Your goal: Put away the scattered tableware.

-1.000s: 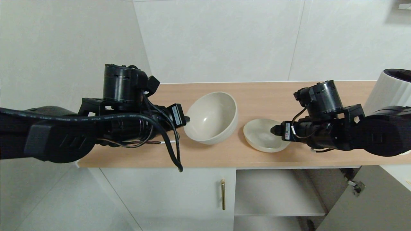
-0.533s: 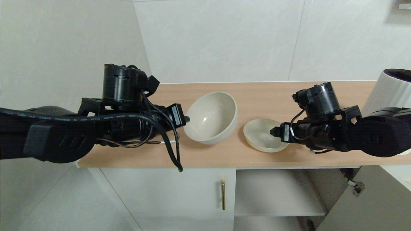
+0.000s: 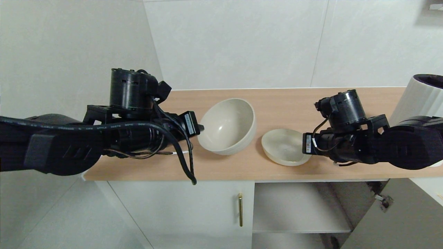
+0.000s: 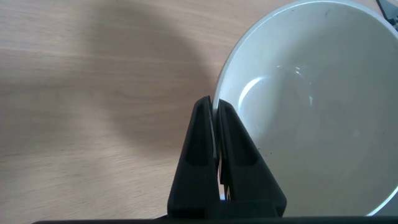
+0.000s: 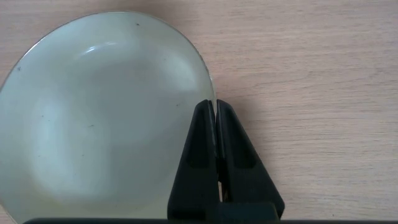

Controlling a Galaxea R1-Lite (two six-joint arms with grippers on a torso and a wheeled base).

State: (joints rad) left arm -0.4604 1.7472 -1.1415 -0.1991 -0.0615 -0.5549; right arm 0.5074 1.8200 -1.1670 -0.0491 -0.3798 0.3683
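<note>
Neither piece has come up since a moment ago, the left gripper (image 4: 214, 102) clamped on the big bowl (image 3: 226, 126) at its nine o'clock rim, the right gripper (image 5: 216, 106) pinching the shallow dish (image 3: 283, 147) at three o'clock, dish at the bowl's four o'clock on the wooden counter (image 3: 283, 103).

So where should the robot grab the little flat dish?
By its thin rim, on the edge nearest the right tool, coming in sideways, low over the counter. The small dish is shallow and too wide to span, but its rim is thin enough to pinch. That tool is shut on the rim there now.
</note>
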